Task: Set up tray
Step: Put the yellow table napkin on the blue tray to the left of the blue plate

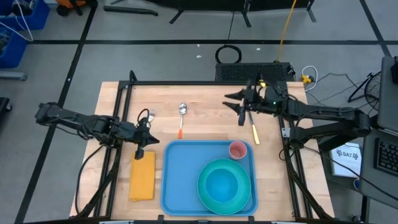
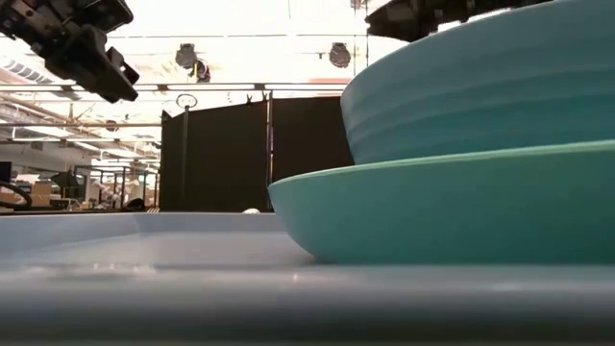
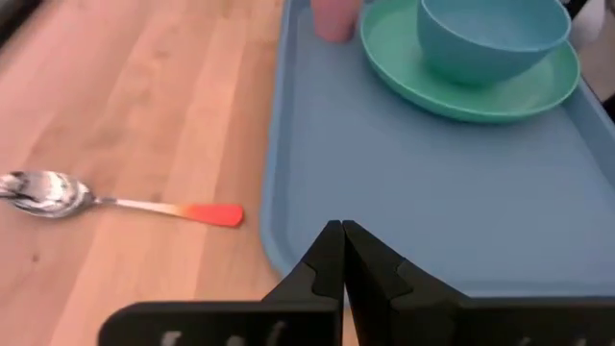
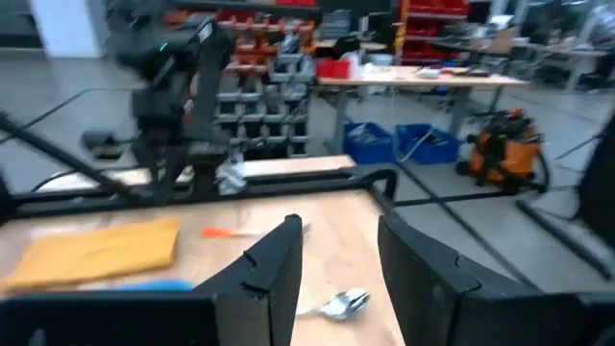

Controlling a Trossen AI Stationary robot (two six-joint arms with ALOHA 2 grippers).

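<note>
The blue tray (image 1: 186, 177) lies flat at the table's near middle. On its right half a turquoise bowl (image 1: 222, 185) stands in a green plate (image 1: 208, 193), and a pink cup (image 1: 237, 150) stands in the far right corner. My left gripper (image 3: 341, 231) is shut on nothing and hovers over the tray's far left corner (image 3: 274, 252), pointing toward the table's right and slanting down. My right gripper (image 4: 336, 269) is open and holds nothing. It is level above the table's far right part (image 1: 235, 104) and points left toward the spoon (image 4: 341, 304).
A yellow-orange napkin (image 1: 142, 176) lies flat left of the tray. A spoon with an orange handle end (image 1: 181, 119) lies on the wood beyond the tray. A yellow-handled utensil (image 1: 254, 132) lies under my right arm. Black frame rails (image 1: 186, 83) border the table.
</note>
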